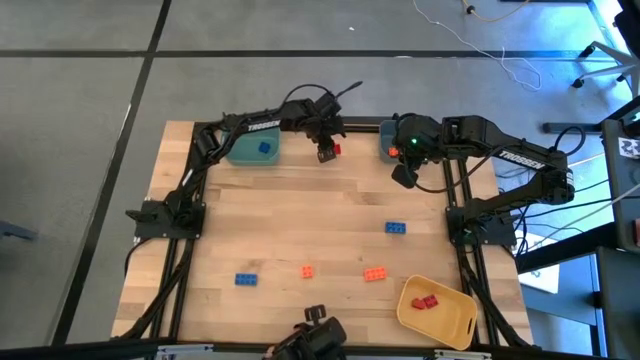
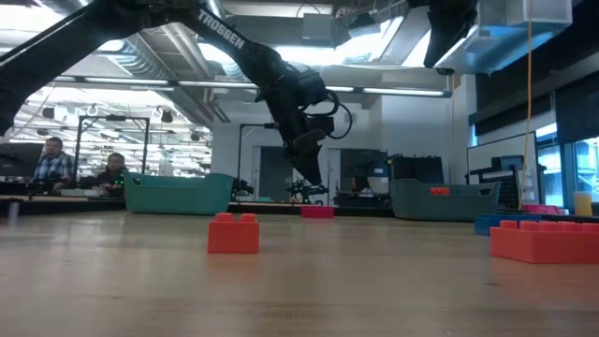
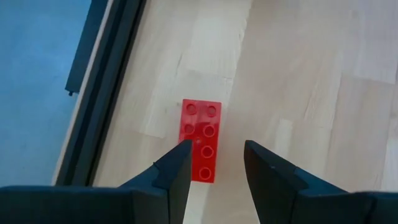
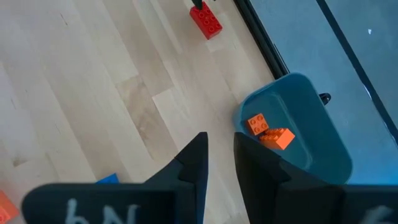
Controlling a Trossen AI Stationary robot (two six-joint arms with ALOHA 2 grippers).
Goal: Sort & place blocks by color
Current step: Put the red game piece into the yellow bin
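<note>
- Left gripper (image 3: 216, 163) hangs over the red block (image 3: 201, 140) at the table's far edge, fingers parted, seemingly not touching it.
- Right gripper (image 4: 219, 155) is narrow and empty, just beside the grey-blue bin (image 4: 323, 134).

Even overhead light, soft shadows; ceiling strip lights glare in low view; near tabletop blurred.

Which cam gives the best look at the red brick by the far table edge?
Left wrist view: the red brick sits near mid-frame, studs visible, just ahead of the open left tool. High view shows a speck, low view a sliver, right wrist view a small distant brick.
</note>
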